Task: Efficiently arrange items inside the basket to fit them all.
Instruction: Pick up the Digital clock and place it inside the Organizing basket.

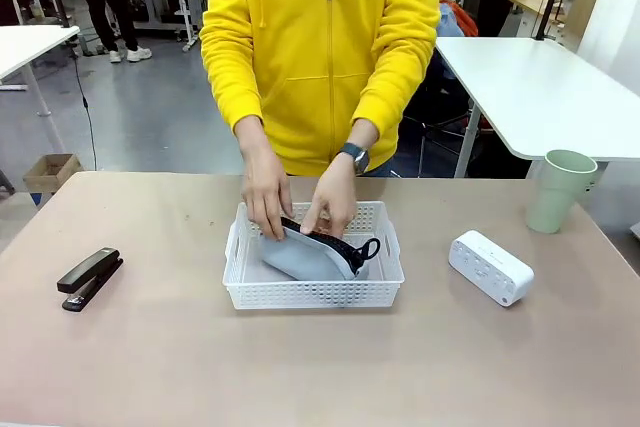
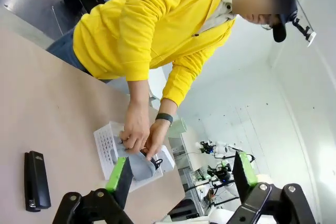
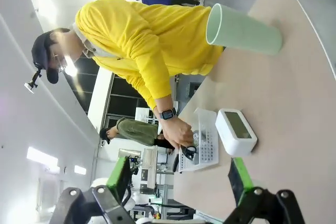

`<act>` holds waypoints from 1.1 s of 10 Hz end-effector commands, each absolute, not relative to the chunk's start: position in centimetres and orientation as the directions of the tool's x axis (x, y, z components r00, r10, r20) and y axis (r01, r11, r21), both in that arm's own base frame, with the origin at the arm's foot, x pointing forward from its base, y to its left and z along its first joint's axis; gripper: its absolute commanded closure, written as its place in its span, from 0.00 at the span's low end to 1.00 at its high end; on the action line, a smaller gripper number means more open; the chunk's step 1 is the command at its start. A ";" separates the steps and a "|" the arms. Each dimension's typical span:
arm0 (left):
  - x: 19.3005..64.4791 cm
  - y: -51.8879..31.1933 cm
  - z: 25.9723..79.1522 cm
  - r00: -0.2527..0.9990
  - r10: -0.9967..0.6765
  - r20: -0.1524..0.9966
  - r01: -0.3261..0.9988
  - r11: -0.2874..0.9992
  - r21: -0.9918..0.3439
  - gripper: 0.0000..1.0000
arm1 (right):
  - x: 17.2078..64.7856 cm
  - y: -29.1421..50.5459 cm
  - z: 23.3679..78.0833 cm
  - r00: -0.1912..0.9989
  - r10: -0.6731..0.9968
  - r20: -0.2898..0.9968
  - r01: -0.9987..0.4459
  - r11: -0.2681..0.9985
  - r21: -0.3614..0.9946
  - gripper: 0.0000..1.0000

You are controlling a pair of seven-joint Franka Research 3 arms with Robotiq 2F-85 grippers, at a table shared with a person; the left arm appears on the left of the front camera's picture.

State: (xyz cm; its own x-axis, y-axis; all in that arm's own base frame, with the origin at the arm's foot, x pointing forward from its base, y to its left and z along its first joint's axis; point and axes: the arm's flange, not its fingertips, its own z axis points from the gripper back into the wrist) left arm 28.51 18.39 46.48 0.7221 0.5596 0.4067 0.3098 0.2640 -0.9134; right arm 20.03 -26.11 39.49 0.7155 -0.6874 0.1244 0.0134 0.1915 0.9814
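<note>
Basket (image 1: 312, 295) holds just the pouch (image 1: 305, 257), under the person's hands (image 1: 266, 195); stapler (image 1: 90, 277), box (image 1: 490, 267) and cup (image 1: 560, 190) sit outside. My left gripper (image 2: 181, 169) and right gripper (image 3: 181, 174) gape, empty.

Grey floor (image 1: 150, 117), white tables (image 1: 545, 92) behind, cardboard box (image 1: 50, 173)

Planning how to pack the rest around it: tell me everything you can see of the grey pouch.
The grey pouch looks like soft, pale fabric, with a black zipper along its upper edge and a black loop at its picture-right end. It lies slanted inside the white basket, with both of the person's hands on its top edge.
</note>
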 end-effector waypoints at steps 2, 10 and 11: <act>27.4 19.1 46.0 0.735 0.549 0.399 0.334 0.220 -0.917 0.00 | 19.4 -26.1 40.0 0.721 -0.679 0.138 -0.022 0.176 0.984 0.00; 27.4 19.1 46.0 0.735 0.549 0.399 0.334 0.220 -0.917 0.00 | 19.4 -26.1 40.0 0.721 -0.679 0.138 -0.022 0.176 0.984 0.00; 27.4 19.1 46.0 0.735 0.549 0.399 0.334 0.220 -0.917 0.00 | 19.4 -25.9 39.7 0.726 -0.678 0.112 0.005 0.169 0.986 0.00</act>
State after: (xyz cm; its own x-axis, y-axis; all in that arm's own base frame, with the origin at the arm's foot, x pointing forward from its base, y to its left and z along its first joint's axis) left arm 27.57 19.00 45.89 0.7359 0.5605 0.3799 0.3142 0.2142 -0.9249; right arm 19.41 -25.87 39.63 0.7275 -0.6774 0.1093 0.0078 0.1675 0.9858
